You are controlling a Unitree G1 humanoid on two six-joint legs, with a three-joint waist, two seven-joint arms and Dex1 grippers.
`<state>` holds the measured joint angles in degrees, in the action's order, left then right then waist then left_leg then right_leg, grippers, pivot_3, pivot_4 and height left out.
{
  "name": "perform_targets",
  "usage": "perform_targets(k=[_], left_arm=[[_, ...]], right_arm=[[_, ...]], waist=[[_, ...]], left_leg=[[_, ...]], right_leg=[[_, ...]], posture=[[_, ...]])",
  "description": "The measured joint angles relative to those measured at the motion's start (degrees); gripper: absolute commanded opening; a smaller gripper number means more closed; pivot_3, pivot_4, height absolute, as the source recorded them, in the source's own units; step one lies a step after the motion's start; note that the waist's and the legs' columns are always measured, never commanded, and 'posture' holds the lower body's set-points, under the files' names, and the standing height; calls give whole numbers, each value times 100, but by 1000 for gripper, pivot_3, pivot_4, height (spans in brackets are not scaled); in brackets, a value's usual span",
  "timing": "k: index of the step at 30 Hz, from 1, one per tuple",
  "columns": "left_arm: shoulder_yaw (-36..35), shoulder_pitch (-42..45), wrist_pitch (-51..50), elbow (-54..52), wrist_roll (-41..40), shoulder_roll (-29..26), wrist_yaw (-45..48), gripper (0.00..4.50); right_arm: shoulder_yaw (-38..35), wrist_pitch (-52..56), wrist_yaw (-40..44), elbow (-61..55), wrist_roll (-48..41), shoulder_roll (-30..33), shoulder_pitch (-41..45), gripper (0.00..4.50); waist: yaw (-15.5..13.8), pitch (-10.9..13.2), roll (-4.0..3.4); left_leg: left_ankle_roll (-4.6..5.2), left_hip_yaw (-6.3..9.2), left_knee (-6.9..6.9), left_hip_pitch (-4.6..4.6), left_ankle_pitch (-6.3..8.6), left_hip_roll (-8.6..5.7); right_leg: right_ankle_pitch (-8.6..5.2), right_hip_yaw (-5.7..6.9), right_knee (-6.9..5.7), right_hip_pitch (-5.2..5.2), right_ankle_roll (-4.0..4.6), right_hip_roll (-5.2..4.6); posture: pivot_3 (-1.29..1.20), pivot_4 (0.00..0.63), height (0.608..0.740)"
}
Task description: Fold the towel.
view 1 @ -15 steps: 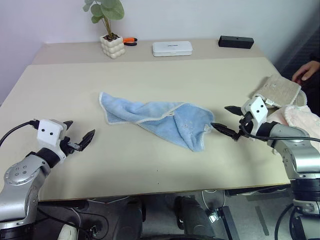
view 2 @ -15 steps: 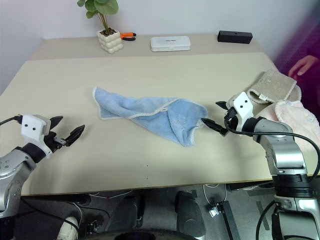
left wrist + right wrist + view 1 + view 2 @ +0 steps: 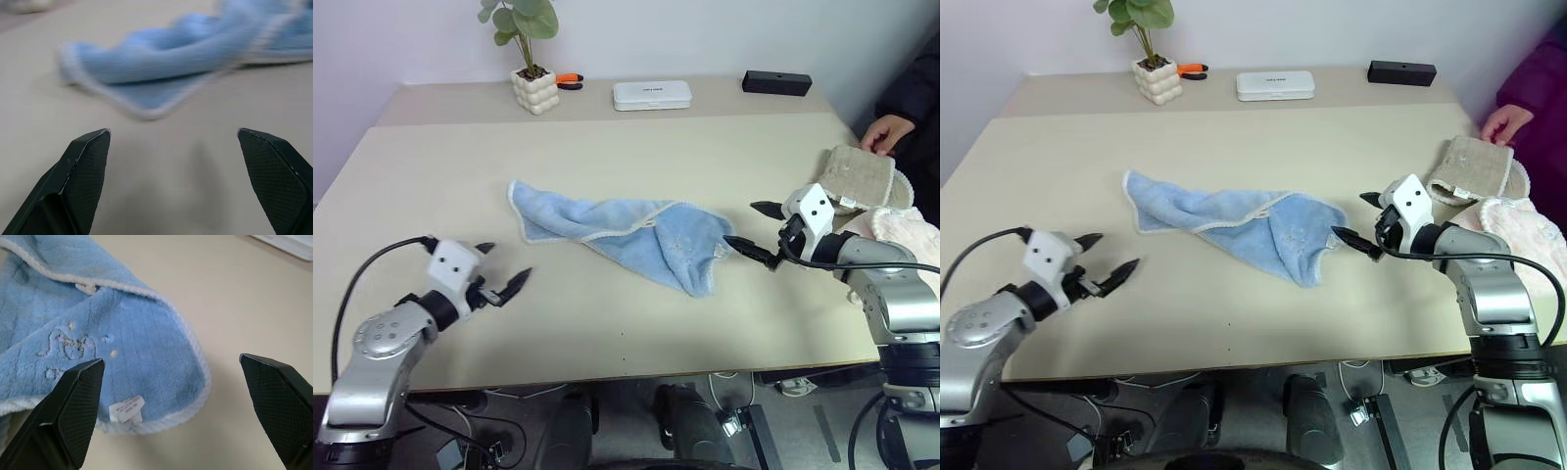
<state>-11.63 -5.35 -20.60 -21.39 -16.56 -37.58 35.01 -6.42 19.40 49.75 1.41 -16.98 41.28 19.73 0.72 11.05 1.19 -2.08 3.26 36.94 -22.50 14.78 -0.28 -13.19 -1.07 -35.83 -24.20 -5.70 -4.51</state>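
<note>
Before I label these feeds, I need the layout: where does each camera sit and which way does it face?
Head pair: look forward and down at the table, towel, plant; both arms show.
Left wrist: looks along the open left end effector at the towel's near edge.
Right wrist: looks along the open right end effector at the towel's tag.
All views share the towel.

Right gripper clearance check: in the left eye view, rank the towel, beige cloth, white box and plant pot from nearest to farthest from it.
From the right gripper:
1. Towel, just off its fingertips, mid-table.
2. Beige cloth, behind it at the right edge.
3. White box, at the back, centre.
4. Plant pot, back left.
</note>
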Motion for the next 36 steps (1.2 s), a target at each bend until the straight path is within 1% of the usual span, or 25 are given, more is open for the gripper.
perform_targets(k=[3,7,12,16,18,19,21,24,25,26,28,36], left_arm=[[373,314,161,190,424,-112,-23,4265],[702,825,609,879,913,-161,-13,4265],[1143,1773,1144,2246,1409,-182,110,4265],[1454,2557,1704,3283,1628,-168,277,4265],[1548,2929,1875,3796,1659,-45,436,4265],[1576,3048,1931,3956,1669,-10,492,4039],[1694,3256,2102,4265,1727,16,649,3413],[1789,3290,2290,4442,1751,57,769,1892],[1820,3290,2362,4483,1765,64,799,1466],[1838,3289,2388,4496,1769,70,822,911],[1848,3278,2391,4500,1768,74,828,51],[1720,2996,2331,4226,1814,-101,642,51]], right_arm=[[43,44,-87,-130,-4,-42,-73,4500],[40,191,-257,-635,-30,-135,-394,4500],[-76,481,-548,-1164,-147,-200,-809,4500],[-158,626,-734,-1507,-227,-213,-1047,4500],[-209,688,-818,-1587,-252,-217,-1141,4500],[-219,704,-847,-1619,-267,-219,-1152,4500],[-261,736,-917,-1693,-291,-219,-1157,4500],[-305,771,-996,-1756,-307,-219,-1187,4500],[-305,777,-1010,-1756,-313,-220,-1209,4500],[-305,782,-1019,-1757,-320,-221,-1222,4500],[-305,801,-1053,-1792,-348,-222,-1224,4500],[-266,823,-1106,-1856,-359,-241,-1160,4500]], waist=[[-8,0,-1],[-5,0,-1],[-9,-1,-3],[-11,-3,-6],[-27,-8,-14],[-28,-9,-15],[-31,-13,-23],[-27,-16,-27],[-26,-16,-27],[-21,-16,-27],[-6,-16,-27],[43,-16,-27]], left_leg=[[0,1,1,0,0,0],[0,0,2,0,0,-1],[0,3,6,1,0,-3],[0,4,6,6,0,-3],[1,5,10,8,0,-5],[1,5,12,8,0,-5],[1,6,13,14,0,-6],[1,8,13,18,0,-6],[1,9,13,18,0,-6],[1,9,13,19,0,-6],[1,9,14,20,-1,-6],[1,8,10,21,0,-1]], right_leg=[[0,0,-3,0,0,1],[10,-1,-5,0,-17,0],[11,2,-12,0,-20,1],[12,2,-17,4,-22,1],[12,3,-17,10,-23,0],[11,3,-18,11,-23,0],[11,3,-17,19,-24,-1],[10,3,-18,23,-26,-2],[10,3,-19,23,-26,-2],[10,3,-20,23,-26,-2],[10,3,-22,23,-26,-1],[10,2,-25,18,-26,3]], posture=[[0,150,738],[0,150,738],[0,150,738],[0,150,738],[0,150,738],[0,150,738],[0,150,738],[0,150,738],[0,150,738],[0,150,738],[0,150,738],[0,150,738]])
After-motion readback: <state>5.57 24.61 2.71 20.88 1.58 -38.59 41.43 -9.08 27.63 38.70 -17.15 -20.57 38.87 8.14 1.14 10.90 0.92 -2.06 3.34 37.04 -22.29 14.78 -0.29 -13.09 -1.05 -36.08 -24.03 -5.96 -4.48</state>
